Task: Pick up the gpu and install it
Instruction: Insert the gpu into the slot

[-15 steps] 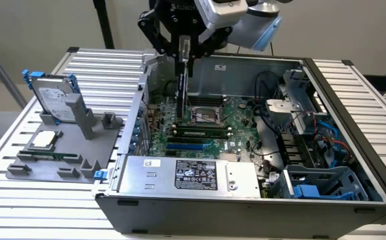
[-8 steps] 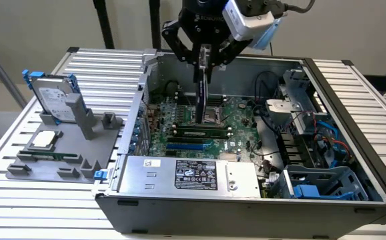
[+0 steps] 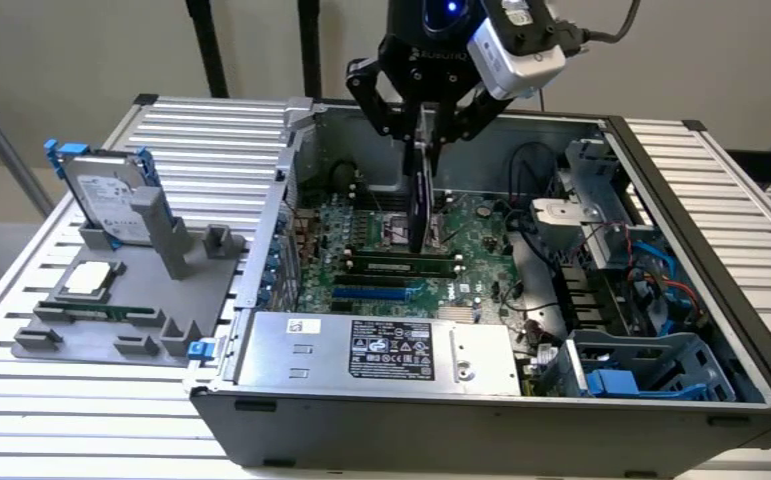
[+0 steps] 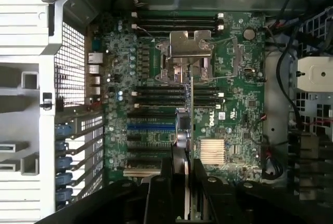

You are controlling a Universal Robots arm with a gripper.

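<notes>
Presently: gpu (image 3: 420, 200), held upright and edge-on by the fingers (image 4: 165, 182) of the gripper (image 3: 423, 135), which are closed narrow on its top edge, hanging inside the open case (image 3: 492, 420) over the motherboard (image 3: 479, 235). Step judged: install, with pick-up done; seating calls for the lower edge squared over one slot and a straight press down. Unclear: which slot lies beneath, whether the card touches the board, and its bracket end.

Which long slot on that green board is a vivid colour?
The blue slot; most of the other long slots are black. It lies close to the gpu that the claw holds on edge.
</notes>
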